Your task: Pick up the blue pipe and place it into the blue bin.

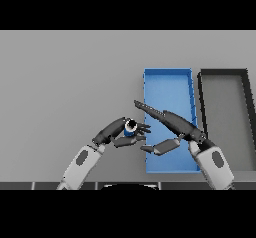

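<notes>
- While my left hand (120, 133) has its fingers (141, 129) curled round the blue pipe (130, 127), the pipe sits just outside the left wall of the blue bin (167, 73), above the worktop (65, 82).
- My right hand (175, 124) lies over the bin, fingers straight and holding nothing, thumb spread below.
- Risk, as I judge it: carrying the pipe across could knock it against my right hand or the bin wall.
- Letting go early would drop it on the worktop; a dark tray (222, 73) sits beyond.
</notes>
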